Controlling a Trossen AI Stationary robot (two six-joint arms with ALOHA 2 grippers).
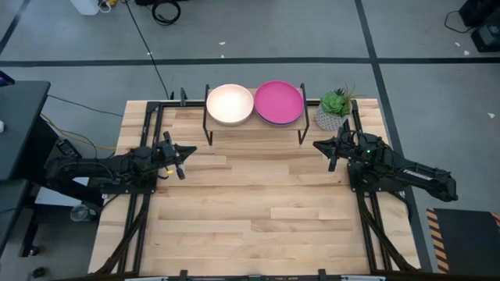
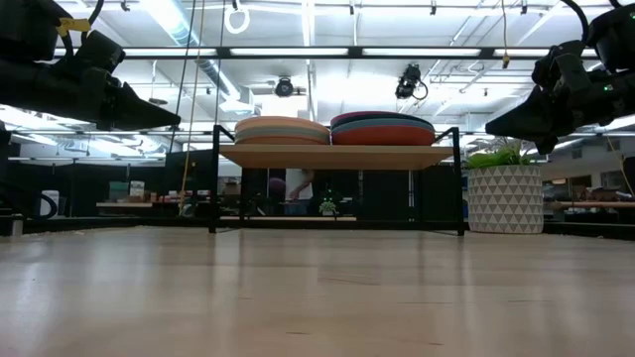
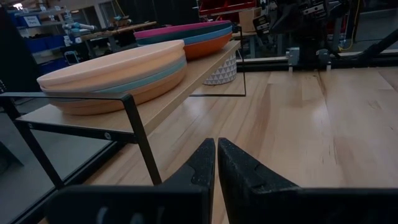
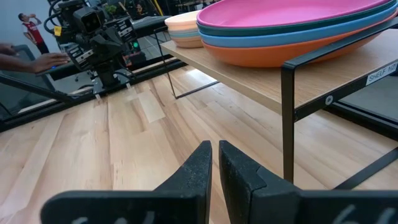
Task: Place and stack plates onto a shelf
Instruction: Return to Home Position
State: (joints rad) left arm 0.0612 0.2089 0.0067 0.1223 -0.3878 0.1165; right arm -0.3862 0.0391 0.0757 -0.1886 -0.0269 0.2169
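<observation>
Shelf, light wood, black legs, lengthwise across bench rear: cream-topped plate stack, magenta-topped plate stack. Left claw, right claw: closed, empty.

From above I see a grey floor behind and to the left and right of the light wooden tabletop. Dark tape lines cross this floor, one along the upper part of the frame and one going down at the right. A thin black cable runs from the upper left toward the table. A black desk stands at the left edge. In the lower right corner I see a yellow-and-black striped marking. In the low view, long bright ceiling lights fill the upper part of the frame, with dim workbenches far behind at the middle left. A person in a red top stands in the upper left of the right wrist view.
</observation>
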